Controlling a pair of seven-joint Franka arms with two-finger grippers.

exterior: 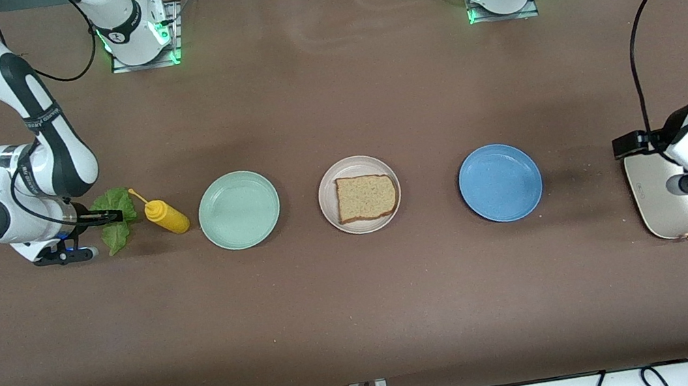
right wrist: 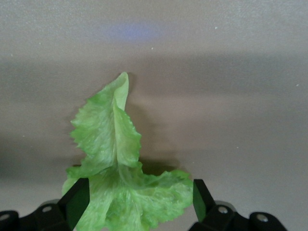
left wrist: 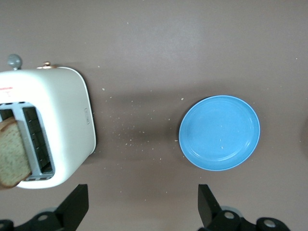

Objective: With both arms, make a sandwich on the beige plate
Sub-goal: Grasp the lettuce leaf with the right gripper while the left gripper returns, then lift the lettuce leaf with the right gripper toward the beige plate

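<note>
Brown table [exterior: 361, 301], three plates in a row across the middle. Largest piece of kit: white toaster [exterior: 670, 203] at the left arm's end, partly under the left arm. Left gripper [left wrist: 143, 204] over the table between toaster and blue plate [exterior: 500, 182], fingers spread wide, nothing between them.

Right gripper [exterior: 106, 218] low at the right arm's end, beside the yellow squeeze bottle [exterior: 166, 217]. Its fingers stand wide on either side of the lettuce leaf [right wrist: 120, 187]; contact not clear, so not a confirmed grip.

Beige plate [exterior: 325, 185] sits in the centre of the row, between mint-green plate [exterior: 239, 209] and blue plate. One bread slice [exterior: 366, 197] lies flat on it.

Progress, judged: bottom slice placed, early stage. Lettuce not yet on the bread; top slice not yet placed.

View differences: left wrist view alone shows a second bread slice [left wrist: 12, 154] standing in the toaster slot, and crumbs scattered on the table; front view hides that slot under the arm. Right wrist view alone shows the leaf's ruffled shape and where the fingers flank it
</note>
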